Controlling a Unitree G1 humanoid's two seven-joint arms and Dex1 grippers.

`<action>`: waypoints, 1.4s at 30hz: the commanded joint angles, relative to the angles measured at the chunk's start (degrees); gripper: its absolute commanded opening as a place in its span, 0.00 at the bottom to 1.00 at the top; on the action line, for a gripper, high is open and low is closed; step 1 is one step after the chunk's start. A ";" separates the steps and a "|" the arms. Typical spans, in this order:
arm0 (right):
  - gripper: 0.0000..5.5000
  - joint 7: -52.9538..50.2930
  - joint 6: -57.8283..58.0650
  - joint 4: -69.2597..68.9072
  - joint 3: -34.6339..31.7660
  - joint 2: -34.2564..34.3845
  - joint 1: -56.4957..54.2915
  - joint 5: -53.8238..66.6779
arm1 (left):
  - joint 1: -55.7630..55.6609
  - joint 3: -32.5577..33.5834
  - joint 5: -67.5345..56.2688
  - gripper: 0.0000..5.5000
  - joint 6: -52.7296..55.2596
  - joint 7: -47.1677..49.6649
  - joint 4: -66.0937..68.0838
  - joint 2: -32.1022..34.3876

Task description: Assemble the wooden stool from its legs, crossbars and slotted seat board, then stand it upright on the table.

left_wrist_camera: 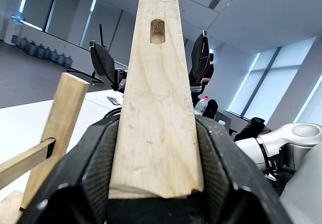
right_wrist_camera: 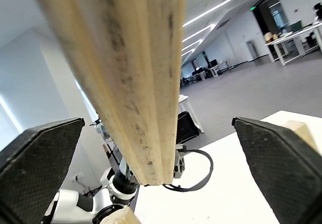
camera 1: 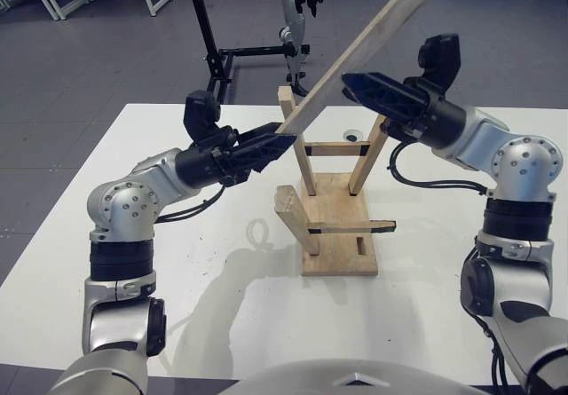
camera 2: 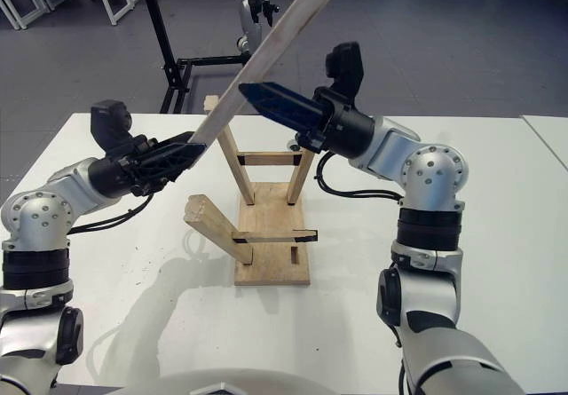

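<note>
Seat board (camera 1: 342,257) at frame centre carries three legs (camera 1: 297,217) and two crossbars (camera 1: 337,149). The fourth leg (camera 1: 373,35) is unfitted, pinched by the left tool (camera 1: 286,138); the right tool (camera 1: 355,84) is spread.

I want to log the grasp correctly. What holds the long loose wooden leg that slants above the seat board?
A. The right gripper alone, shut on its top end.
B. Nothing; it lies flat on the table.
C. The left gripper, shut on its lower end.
C: the left gripper has its fingers pressed on both sides of the lower end of the leg, while the right gripper is open, with its fingers wide apart on either side of it.
</note>
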 commanded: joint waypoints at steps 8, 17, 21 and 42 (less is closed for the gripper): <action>0.74 2.58 0.96 -1.21 1.89 0.38 -1.14 0.21 | -1.62 -3.30 1.88 0.37 0.98 -2.91 1.71 -1.70; 0.42 4.81 4.82 -1.34 3.69 -1.92 -0.66 0.03 | -1.25 -4.21 2.92 0.37 1.12 -4.80 1.34 -1.38; 0.41 5.29 4.78 -1.41 4.09 -2.00 -0.47 -0.56 | -1.19 -4.47 3.59 0.37 1.17 -5.51 1.33 -1.24; 0.37 -0.34 0.39 -3.79 2.24 0.74 2.99 -2.39 | -3.48 10.27 3.10 0.97 -1.49 1.45 -0.46 4.25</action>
